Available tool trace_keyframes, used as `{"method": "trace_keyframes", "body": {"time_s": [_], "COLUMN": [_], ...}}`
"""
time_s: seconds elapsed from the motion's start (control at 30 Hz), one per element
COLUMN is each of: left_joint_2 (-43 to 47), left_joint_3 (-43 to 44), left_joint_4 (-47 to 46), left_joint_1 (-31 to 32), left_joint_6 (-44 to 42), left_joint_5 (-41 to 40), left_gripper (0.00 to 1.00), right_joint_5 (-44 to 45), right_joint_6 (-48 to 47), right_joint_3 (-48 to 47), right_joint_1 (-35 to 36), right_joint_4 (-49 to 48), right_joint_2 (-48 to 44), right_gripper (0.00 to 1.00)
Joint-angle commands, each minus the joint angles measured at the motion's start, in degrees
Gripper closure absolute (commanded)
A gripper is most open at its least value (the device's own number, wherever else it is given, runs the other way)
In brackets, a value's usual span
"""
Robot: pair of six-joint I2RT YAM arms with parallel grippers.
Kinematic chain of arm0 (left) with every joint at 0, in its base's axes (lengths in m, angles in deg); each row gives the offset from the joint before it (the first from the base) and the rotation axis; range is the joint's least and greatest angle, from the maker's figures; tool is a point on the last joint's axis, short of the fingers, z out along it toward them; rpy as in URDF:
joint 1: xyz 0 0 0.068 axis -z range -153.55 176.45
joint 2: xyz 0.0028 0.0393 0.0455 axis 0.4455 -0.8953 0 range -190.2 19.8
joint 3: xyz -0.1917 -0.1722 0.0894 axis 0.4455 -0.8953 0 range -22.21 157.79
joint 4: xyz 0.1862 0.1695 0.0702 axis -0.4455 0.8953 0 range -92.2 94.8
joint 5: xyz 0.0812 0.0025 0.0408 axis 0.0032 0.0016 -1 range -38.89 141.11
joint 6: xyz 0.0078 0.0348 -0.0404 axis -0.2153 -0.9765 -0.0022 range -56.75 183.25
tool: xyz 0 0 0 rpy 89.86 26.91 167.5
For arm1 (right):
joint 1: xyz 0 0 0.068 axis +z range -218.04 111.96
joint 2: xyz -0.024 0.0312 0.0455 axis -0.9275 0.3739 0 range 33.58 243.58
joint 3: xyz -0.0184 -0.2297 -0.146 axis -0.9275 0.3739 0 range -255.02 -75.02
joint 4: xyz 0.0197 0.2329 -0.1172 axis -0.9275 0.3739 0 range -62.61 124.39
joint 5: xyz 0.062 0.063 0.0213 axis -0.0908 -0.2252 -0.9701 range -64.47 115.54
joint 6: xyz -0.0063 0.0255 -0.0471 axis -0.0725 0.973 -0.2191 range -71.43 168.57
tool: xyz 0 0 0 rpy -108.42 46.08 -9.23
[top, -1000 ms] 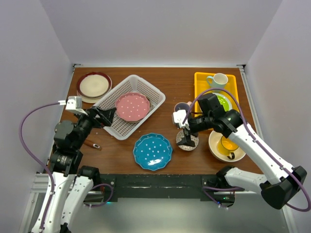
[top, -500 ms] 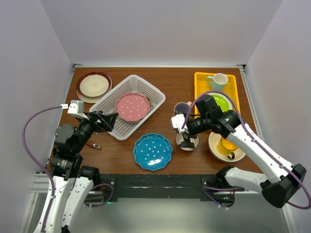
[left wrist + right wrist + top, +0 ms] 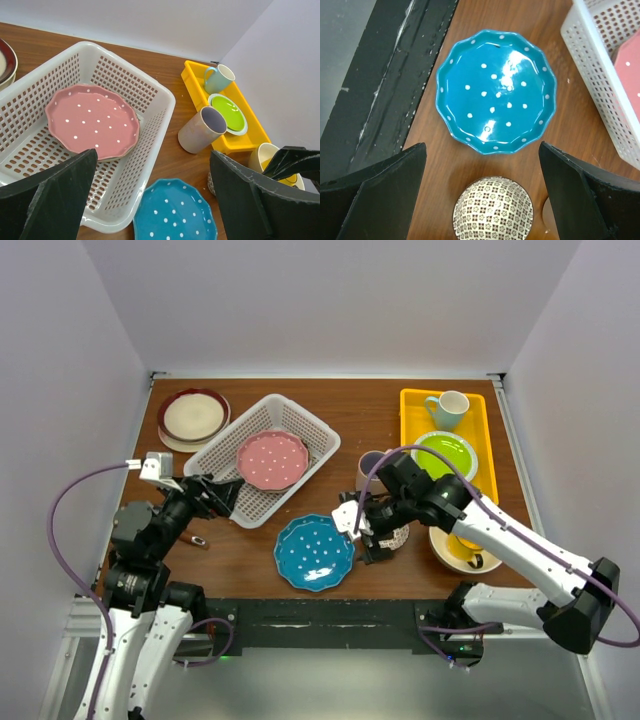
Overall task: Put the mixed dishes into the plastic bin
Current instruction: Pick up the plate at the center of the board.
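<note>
– Looking at the two claws, is either one holding a dish?
– No. The left gripper (image 3: 222, 487) has its jaws spread wide with nothing between them, over the near-left edge of the plastic bin (image 3: 305, 412). The right gripper (image 3: 366, 533) is released too, well above the table between the blue dotted plate (image 3: 314, 551) and the small patterned bowl (image 3: 397, 533).
– What lies in the bin?
– Only the pink dotted plate (image 3: 272, 460), flat on the lattice bottom.
– And the other dishes?
– The blue dotted plate lies on the wood just in front of the bin, not touching it, with the patterned bowl just to its right. The beige mug (image 3: 372, 468) stands upright between the bin and the yellow tray (image 3: 412, 405). The tray carries a pale blue mug (image 3: 447, 407) and a green plate (image 3: 445, 453). In front of the tray, the yellow mug (image 3: 468, 543) sits inside the large cream bowl (image 3: 445, 558). A cream plate (image 3: 193, 416) with a dark red rim lies left of the bin.
– Any markings to read?
– Patterns only: white dots on the pink and blue plates, and a fine brown checker print inside the small bowl.
</note>
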Motion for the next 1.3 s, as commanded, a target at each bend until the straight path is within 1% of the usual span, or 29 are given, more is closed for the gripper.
{"method": "trace_keyframes", "body": {"time_s": [0.0, 0.23, 0.43, 0.73, 0.9, 1.03, 1.07, 1.13, 1.23, 1.27], "left_joint_2": [1.26, 3.19, 4.25, 4.87, 5.13, 5.31, 5.39, 5.48, 5.83, 5.83], "left_joint_3": [-1.31, -2.98, -4.21, -5.09, -5.26, -5.44, -5.44, -5.35, -5.35, -5.35], "left_joint_4": [0.74, 2.24, 3.03, 3.74, 4.00, 3.91, 4.09, 4.18, 4.35, 4.44], "left_joint_1": [0.15, 0.15, 0.15, 0.15, 0.15, 0.15, 0.15, 0.15, 0.15, 0.15], "left_joint_6": [1.75, 3.51, 4.65, 5.18, 5.35, 5.53, 5.62, 5.79, 5.88, 5.80], "left_joint_5": [0.92, 0.39, 0.39, 0.13, 0.13, 0.13, 0.13, 0.13, 0.13, 0.13], "left_gripper": [0.00, 0.00, 0.00, 0.00, 0.00, 0.00, 0.00, 0.00, 0.00, 0.00], "right_joint_5": [5.38, 9.87, 13.38, 16.81, 18.40, 22.43, 25.31, 27.97, 31.75, 32.28], "right_joint_6": [-2.35, -1.74, -0.06, 0.11, 0.73, 1.78, 2.31, 2.75, 3.36, 3.71], "right_joint_3": [-0.10, 1.04, 5.08, 8.34, 10.27, 12.29, 12.82, 14.22, 16.25, 17.03], "right_joint_1": [3.98, 11.36, 17.34, 22.53, 23.94, 25.78, 26.13, 27.10, 28.15, 28.42], "right_joint_4": [0.71, -0.34, -3.77, -6.31, -8.86, -13.07, -15.43, -17.64, -21.95, -23.53], "right_joint_2": [1.49, 3.43, 4.40, 5.63, 6.24, 7.56, 8.09, 9.49, 11.16, 11.52], "right_gripper": [0.02, 0.02, 0.02, 0.02, 0.03, 0.07, 0.08, 0.10, 0.14, 0.18]}}
